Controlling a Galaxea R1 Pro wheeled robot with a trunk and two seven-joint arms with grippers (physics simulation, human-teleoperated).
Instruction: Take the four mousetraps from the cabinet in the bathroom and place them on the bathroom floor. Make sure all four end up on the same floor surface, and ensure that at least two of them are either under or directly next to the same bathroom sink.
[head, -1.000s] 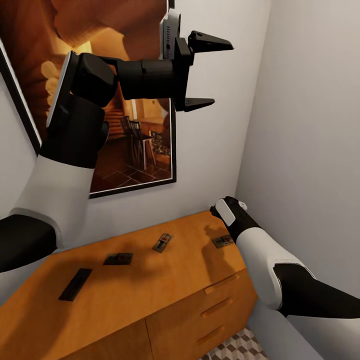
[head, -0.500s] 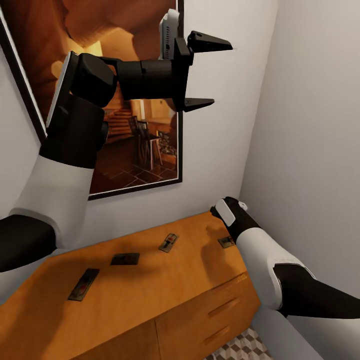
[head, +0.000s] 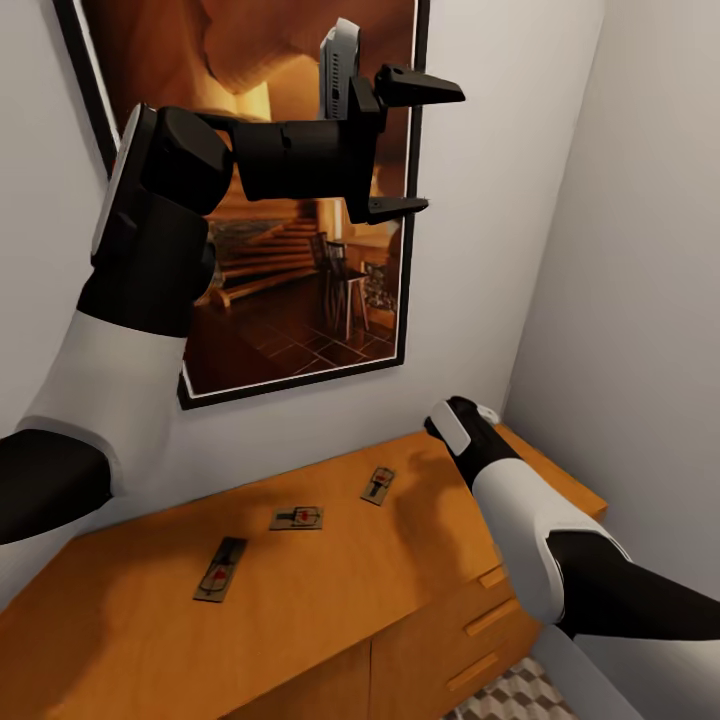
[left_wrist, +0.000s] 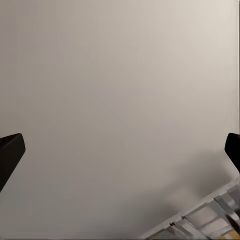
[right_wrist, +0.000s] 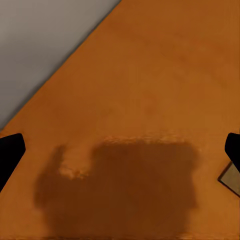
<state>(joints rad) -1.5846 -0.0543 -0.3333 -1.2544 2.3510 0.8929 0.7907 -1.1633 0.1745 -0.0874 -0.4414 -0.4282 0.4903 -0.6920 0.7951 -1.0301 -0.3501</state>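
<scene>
Three mousetraps lie flat on the orange-brown cabinet (head: 300, 620): one at the left (head: 220, 570), one in the middle (head: 297, 518), one further right (head: 378, 485). My right wrist (head: 462, 428) hangs low over the cabinet top just right of them and covers what lies beneath it. The right gripper (right_wrist: 120, 155) is open over bare wood and its own shadow. A tan corner (right_wrist: 231, 178) peeks in beside one fingertip; I cannot tell whether it is a mousetrap. My left gripper (head: 445, 150) is raised high before the wall, open and empty.
A large framed picture (head: 300, 250) hangs on the wall behind the cabinet. A grey side wall (head: 650, 300) closes the corner at the right. Drawer fronts with bar handles (head: 490, 617) face me. A patch of cube-patterned floor (head: 505, 695) shows below.
The whole view has swung, so the cabinet, traps and picture sit further right in frame. The rightmost trap has slipped behind my right arm. Both arms hold their pose.
</scene>
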